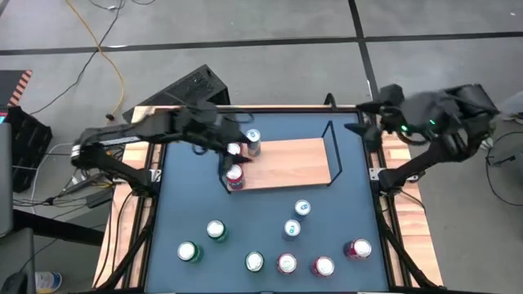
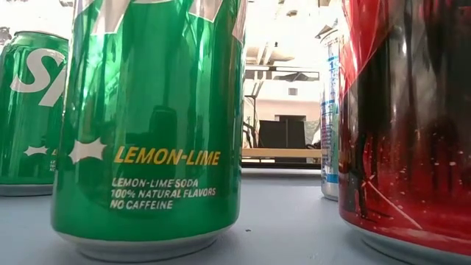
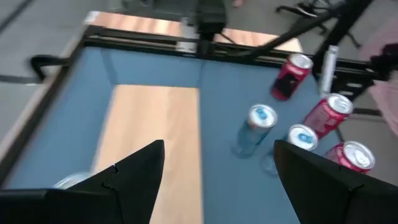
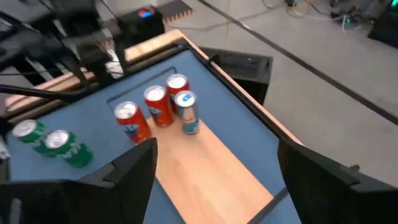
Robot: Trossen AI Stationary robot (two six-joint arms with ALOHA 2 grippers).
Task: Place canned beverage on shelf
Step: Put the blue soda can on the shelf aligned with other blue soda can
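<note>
Cans (image 1: 301,209): rigid, smooth, likely slippery and dentable; gripping mid-body is advisable. Left gripper (image 1: 231,155) hovering wide, empty, over shelf (image 1: 286,163), frame centre. Right gripper (image 4: 214,171) waiting wide.

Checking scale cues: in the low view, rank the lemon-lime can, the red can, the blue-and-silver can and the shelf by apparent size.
1. Lemon-lime can and red can: alike, both cropped and near the camera.
2. Blue-and-silver can, partly hidden.
3. Shelf, a thin distant strip.
</note>
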